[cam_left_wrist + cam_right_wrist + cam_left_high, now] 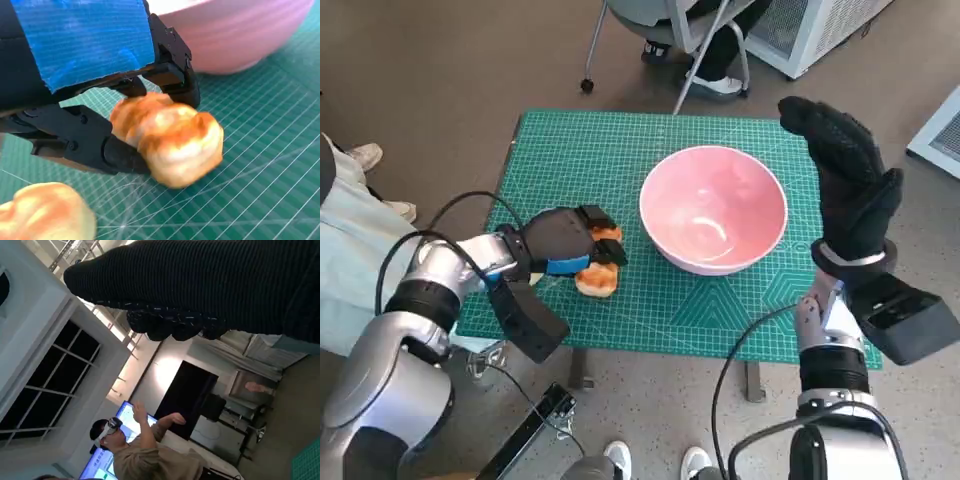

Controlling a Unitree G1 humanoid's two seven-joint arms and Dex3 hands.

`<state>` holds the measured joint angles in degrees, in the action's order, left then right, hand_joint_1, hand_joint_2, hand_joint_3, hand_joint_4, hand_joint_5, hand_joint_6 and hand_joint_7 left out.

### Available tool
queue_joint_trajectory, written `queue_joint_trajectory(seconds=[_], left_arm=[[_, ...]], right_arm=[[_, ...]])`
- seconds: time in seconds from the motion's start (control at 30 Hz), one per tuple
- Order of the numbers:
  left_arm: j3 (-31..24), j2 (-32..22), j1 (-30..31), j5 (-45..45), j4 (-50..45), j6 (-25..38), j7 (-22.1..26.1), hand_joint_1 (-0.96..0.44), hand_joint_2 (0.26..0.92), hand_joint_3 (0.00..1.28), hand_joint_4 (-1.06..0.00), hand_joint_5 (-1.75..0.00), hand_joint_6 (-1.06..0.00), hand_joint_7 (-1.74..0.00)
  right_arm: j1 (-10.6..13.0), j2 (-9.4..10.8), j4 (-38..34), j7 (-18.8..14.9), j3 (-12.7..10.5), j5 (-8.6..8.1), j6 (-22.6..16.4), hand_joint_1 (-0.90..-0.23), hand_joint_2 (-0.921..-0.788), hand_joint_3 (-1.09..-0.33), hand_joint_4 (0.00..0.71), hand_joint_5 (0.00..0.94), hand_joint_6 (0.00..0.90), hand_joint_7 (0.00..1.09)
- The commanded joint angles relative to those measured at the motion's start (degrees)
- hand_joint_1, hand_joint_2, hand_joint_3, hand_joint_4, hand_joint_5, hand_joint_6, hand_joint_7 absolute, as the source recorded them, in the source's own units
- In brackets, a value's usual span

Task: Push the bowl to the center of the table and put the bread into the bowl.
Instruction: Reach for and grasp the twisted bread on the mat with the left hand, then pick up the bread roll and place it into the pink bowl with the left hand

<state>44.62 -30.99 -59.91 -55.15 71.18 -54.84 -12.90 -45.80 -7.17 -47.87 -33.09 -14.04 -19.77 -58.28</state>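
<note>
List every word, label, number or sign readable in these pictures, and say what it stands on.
None can be read.
Green gridded cutting mat: fine markings, too small to read.
Lit blue screen behind the person: blurred, unreadable.
Pink bowl, blue tape on the left hand, golden bread roll: no text.

You see the bowl (713,209) on the surface (620,150), right of centre. The bread (603,248) is just left of it, a second piece (597,281) nearer the front edge.
</note>
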Motion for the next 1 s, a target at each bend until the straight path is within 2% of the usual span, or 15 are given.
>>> queue_joint_trajectory(seconds=[0.03, 0.2, 0.3, 0.4, 0.6, 0.77, 1.0], left_arm=[[-0.96, -1.05, 2.28, 2.51, 0.84, -4.08, 5.03, 0.00, 0.920, 0.07, -0.62, -1.15, -0.69, -1.16], [-5.55, -3.63, 1.44, 9.35, -0.04, -7.46, 11.09, 0.00, 0.921, 0.06, -0.62, -1.17, -0.71, -1.14], [-9.86, -5.51, 0.59, 15.28, -1.17, -9.45, 15.61, 0.00, 0.920, 0.06, -0.62, -1.17, -0.71, -1.14], [-13.93, -6.99, 0.13, 19.87, -3.07, -9.81, 18.10, 0.00, 0.920, 0.06, -0.64, -1.14, -0.70, -1.17], [-22.62, -7.72, -0.32, 29.12, -8.02, -7.63, 20.61, 0.00, 0.920, 0.08, -0.62, -1.14, -0.67, -1.22], [-27.78, -5.71, -1.42, 33.85, -13.70, -5.38, 20.16, 0.00, 0.920, 0.09, -0.61, -1.14, -0.66, -1.23], [-30.76, -1.43, -4.35, 35.87, -21.36, 0.41, 21.50, 0.00, 0.912, 0.02, -0.69, -1.05, -0.76, -1.13]], right_arm=[[1.45, -0.26, -0.12, 0.85, 0.34, 0.94, 0.28, -0.609, -0.921, -0.724, 0.332, 0.003, 0.032, 0.81], [1.71, -0.42, 0.21, 1.36, 0.59, 1.13, 0.15, -0.609, -0.921, -0.725, 0.332, 0.003, 0.030, 0.81], [1.77, -0.63, 0.19, 1.65, 0.70, 1.32, 0.04, -0.609, -0.921, -0.725, 0.332, 0.003, 0.026, 0.82], [1.59, -0.92, -0.20, 1.80, 0.64, 1.41, 0.01, -0.605, -0.921, -0.725, 0.332, 0.003, 0.021, 0.82], [1.21, -1.31, -0.60, 1.87, 0.50, 1.31, 0.06, -0.599, -0.921, -0.727, 0.331, 0.002, 0.016, 0.82], [0.80, -1.40, -1.03, 1.94, 0.54, 1.35, 0.02, -0.596, -0.921, -0.727, 0.330, 0.001, 0.012, 0.82], [0.65, -1.24, -1.04, 1.88, 0.66, 1.21, -0.09, -0.597, -0.921, -0.727, 0.327, 0.000, 0.005, 0.82]])
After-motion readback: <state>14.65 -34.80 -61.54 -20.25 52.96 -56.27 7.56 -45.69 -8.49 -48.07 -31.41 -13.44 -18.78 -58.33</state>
